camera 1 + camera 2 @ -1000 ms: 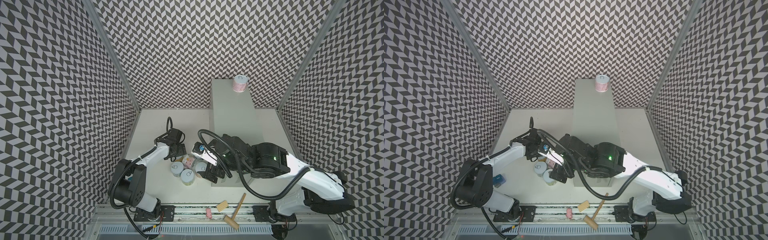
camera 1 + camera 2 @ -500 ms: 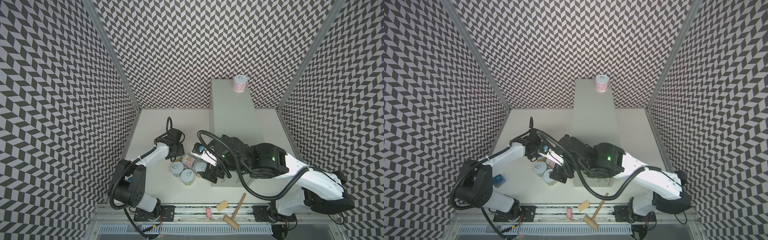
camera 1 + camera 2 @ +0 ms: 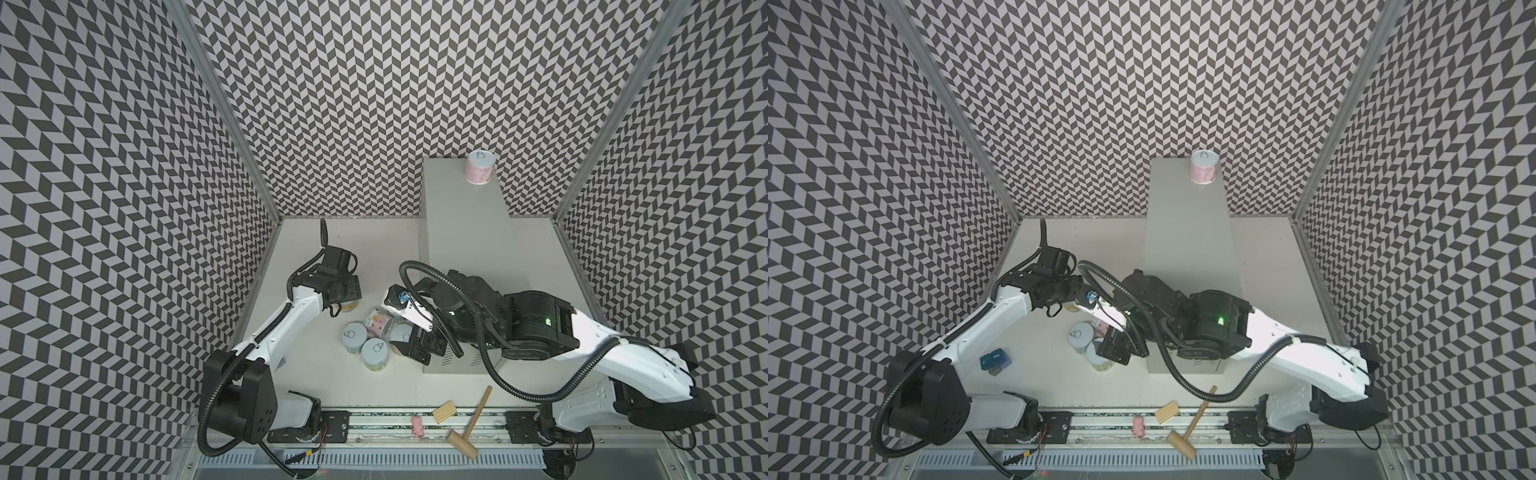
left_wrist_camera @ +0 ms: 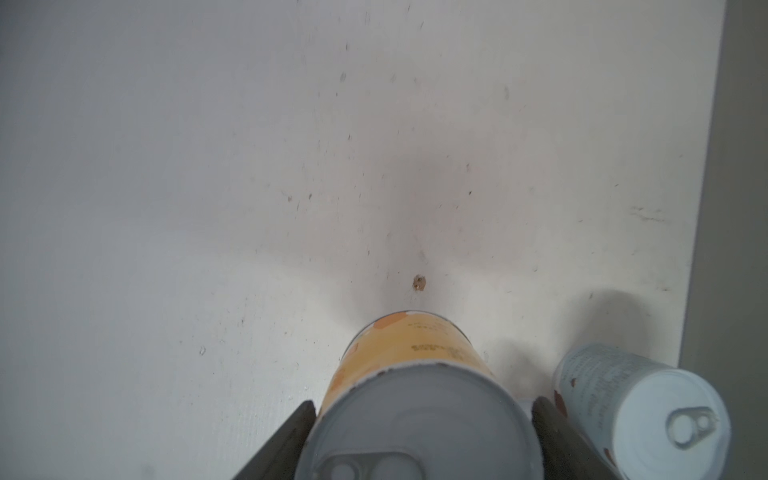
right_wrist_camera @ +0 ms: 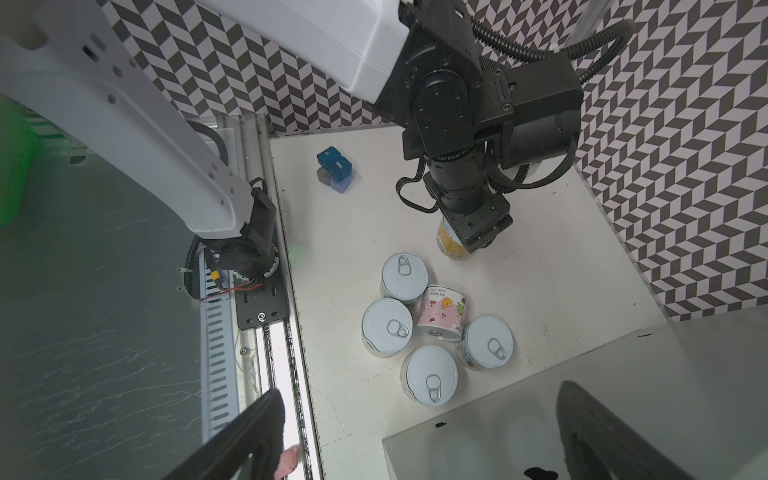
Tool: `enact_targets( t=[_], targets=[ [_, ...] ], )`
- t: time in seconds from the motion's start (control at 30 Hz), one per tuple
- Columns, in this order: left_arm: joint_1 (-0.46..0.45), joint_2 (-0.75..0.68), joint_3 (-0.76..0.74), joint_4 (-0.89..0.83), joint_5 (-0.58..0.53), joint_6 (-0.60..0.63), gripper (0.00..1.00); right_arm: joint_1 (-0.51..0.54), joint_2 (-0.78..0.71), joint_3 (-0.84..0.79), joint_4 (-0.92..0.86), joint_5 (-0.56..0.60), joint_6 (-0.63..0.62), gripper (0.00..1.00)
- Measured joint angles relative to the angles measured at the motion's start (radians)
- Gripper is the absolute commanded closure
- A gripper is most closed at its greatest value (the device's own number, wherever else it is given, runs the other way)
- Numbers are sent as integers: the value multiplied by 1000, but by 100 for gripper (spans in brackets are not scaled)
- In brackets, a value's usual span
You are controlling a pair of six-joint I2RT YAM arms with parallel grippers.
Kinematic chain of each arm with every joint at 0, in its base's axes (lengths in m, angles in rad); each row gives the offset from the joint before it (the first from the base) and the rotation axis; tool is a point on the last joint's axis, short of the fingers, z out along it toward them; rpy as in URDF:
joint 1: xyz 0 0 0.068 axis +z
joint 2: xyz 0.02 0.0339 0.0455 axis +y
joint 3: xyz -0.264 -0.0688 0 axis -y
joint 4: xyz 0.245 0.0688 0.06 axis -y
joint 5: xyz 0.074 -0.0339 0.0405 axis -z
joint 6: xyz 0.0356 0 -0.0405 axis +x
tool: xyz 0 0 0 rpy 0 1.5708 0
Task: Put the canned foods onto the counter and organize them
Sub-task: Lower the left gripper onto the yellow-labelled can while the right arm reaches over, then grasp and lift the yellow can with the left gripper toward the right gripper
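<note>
My left gripper (image 4: 419, 436) is shut on an upright yellow can (image 4: 415, 365), one finger on each side of its lid. Its base is lifted off the tabletop, and it shows under the gripper (image 3: 347, 299) in both top views. Several more cans stand in a cluster (image 5: 431, 374) beside it, a pink one (image 5: 441, 318) lying on its side and a light blue one (image 4: 640, 407) close by. Another pink can (image 3: 480, 167) stands at the far end of the counter (image 3: 465, 216). My right gripper (image 5: 419, 436) hangs open and empty over the counter's near corner (image 5: 540, 415).
A wooden block (image 3: 444, 411), a wooden mallet (image 3: 469, 424) and a small pink piece (image 3: 417, 426) lie on the front rail. A blue box (image 3: 994, 360) sits near the left arm's base. Patterned walls close in three sides.
My left gripper has closed from wide open onto the yellow can. The right arm has barely moved and stays open.
</note>
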Motion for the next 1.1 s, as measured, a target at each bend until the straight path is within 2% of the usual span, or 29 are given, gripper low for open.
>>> enact_targets(
  t=[0.2,0.5,0.8,1.1],
  targets=[
    [2,-92,117,-58,45,71,48,0,-66,-114,113,-12,-32,1],
    [-5,-189,264,-132,203,146,46,0,-167,-273,301,-29,-58,1],
    [-116,-286,372,-158,353,202,46,-7,-222,-414,526,-24,-58,1],
    [-150,-325,430,-182,454,221,46,-25,-285,-536,693,19,-85,1]
  ],
)
